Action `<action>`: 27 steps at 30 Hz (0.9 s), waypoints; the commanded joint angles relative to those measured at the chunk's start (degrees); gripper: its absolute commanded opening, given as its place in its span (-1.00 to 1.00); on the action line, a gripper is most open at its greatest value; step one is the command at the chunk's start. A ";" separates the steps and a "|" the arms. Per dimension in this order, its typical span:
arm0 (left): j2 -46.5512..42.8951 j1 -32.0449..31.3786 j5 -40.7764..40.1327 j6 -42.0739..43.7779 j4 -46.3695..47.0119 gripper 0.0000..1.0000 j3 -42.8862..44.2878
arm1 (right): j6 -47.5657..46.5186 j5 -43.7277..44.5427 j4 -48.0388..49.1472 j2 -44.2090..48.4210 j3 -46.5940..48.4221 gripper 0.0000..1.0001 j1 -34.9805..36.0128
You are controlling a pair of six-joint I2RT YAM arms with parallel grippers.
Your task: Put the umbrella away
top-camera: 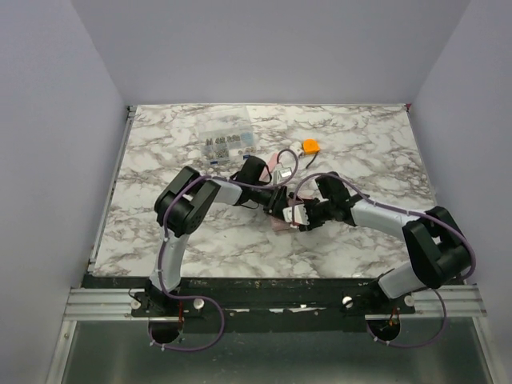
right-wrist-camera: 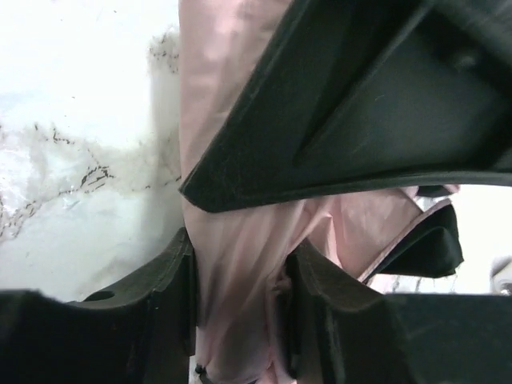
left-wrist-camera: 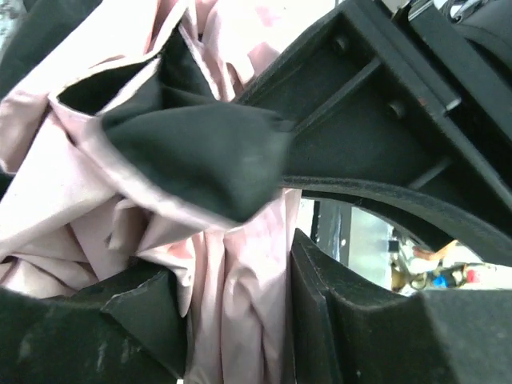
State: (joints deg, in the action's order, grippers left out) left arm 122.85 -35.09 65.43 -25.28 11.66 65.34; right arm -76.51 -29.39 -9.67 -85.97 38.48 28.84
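Two arms met over the middle of a white marble-patterned table (top-camera: 160,152). The left arm (top-camera: 186,210) reached rightward with elbow bent, its left gripper (top-camera: 274,198) pinched on bunched cloth of the one pale pink fabric compact umbrella (top-camera: 278,226) – crumpled between them. The right arm (top-camera: 384,214) folded inward, its right gripper (top-camera: 298,214) clamped on the same fabric, just beside its partner. Behind them lay one clear plastic compartment box (top-camera: 228,142) and, further right, one small orange gadget (top-camera: 310,146).

No lettering, brand or number can be read in any view. Whatever marks the clear compartment box (top-camera: 228,144) on the bench (top-camera: 160,232) carries are too small to tell.
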 commanded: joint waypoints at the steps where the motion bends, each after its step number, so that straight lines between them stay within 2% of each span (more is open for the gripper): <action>1: -0.81 0.09 -7.68 -8.33 -0.23 0.09 -7.17 | 0.74 12.66 -11.78 -7.16 0.24 -0.41 0.07; 3: -4.92 0.86 -7.94 -12.07 6.01 0.26 -8.68 | 2.05 11.17 -18.46 -9.24 3.62 -0.55 0.08; 7: -13.60 2.86 -10.15 -17.91 19.18 0.58 -14.19 | 1.94 5.34 -31.16 -13.13 9.70 -0.59 -0.01; 8: -16.28 3.28 -11.35 -17.34 21.01 0.91 -15.80 | 2.39 4.62 -33.08 -14.12 10.64 -0.60 0.02; 9: -18.61 3.64 -12.77 -15.76 22.09 0.96 -17.92 | 2.38 3.49 -35.23 -14.94 11.82 -0.60 -0.01; 13: -30.44 3.98 -23.16 -3.76 19.24 0.97 -27.12 | 1.94 -0.59 -41.89 -18.15 15.61 -0.62 -0.01; 16: -39.43 4.07 -31.63 1.36 24.04 0.96 -37.36 | 0.72 -4.15 -46.97 -20.77 18.49 -0.62 -0.01; 18: -44.18 4.07 -34.75 2.59 32.63 0.96 -45.28 | 0.04 -5.39 -50.78 -23.64 20.84 -0.62 -0.01; 21: -46.28 4.18 -41.99 -0.51 53.74 0.97 -56.11 | -0.34 -6.53 -56.60 -29.05 24.91 -0.64 -0.01; 22: -45.06 4.43 -41.69 -1.67 59.91 0.97 -58.13 | -0.07 -6.71 -57.88 -30.61 25.91 -0.64 -0.02; 25: -38.63 4.66 -33.06 0.34 76.99 0.95 -60.53 | 1.84 -6.81 -60.27 -33.98 29.01 -0.64 -0.01; 26: -37.50 3.65 -32.39 2.54 79.70 0.91 -61.15 | 3.08 -6.97 -60.78 -35.10 29.82 -0.64 -0.02; 27: -37.71 1.30 -32.91 7.46 78.53 0.87 -61.06 | 3.62 -7.30 -61.55 -35.94 30.68 -0.64 -0.01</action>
State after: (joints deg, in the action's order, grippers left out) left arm 81.84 -30.44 31.48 -26.83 66.13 5.69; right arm -77.93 -38.17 -52.29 -111.63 72.47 27.18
